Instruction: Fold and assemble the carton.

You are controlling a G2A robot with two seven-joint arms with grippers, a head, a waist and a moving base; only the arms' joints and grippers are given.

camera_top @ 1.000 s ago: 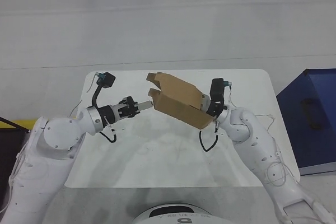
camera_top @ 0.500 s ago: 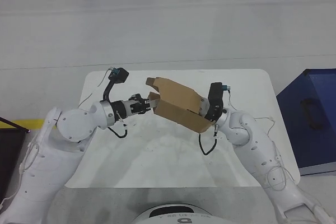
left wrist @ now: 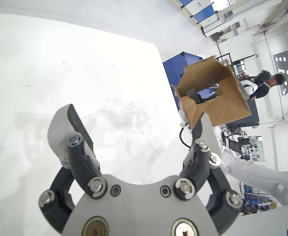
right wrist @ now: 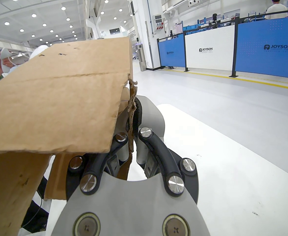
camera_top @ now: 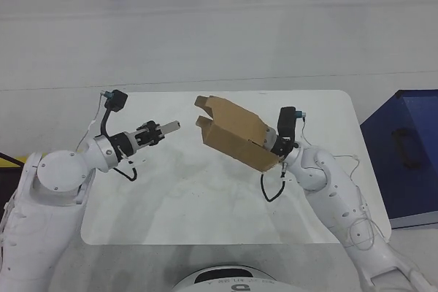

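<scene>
Your left gripper has drawn back from the carton
The left gripper (left wrist: 137,111) now stands apart, fingers wide open and empty; your right gripper (right wrist: 132,114) is closed tight on the carton (camera_top: 233,133), held tilted above the table (camera_top: 204,204), its far flaps seemingly not yet folded

We see the brown carton (camera_top: 230,131) held slantwise above the white counter (camera_top: 204,204), its open end with two loose flaps (camera_top: 202,112) turned toward our left. Our right hand (camera_top: 272,143) grips the carton at the opposite end, the arm bending in from the carton's right. Our left hand (camera_top: 172,125) hangs just left of the carton, pointing at the flaps but apart from them, a strip of bare counter showing between. A dark blue box (camera_top: 416,157) stands on the floor well to the right of the carton.
</scene>
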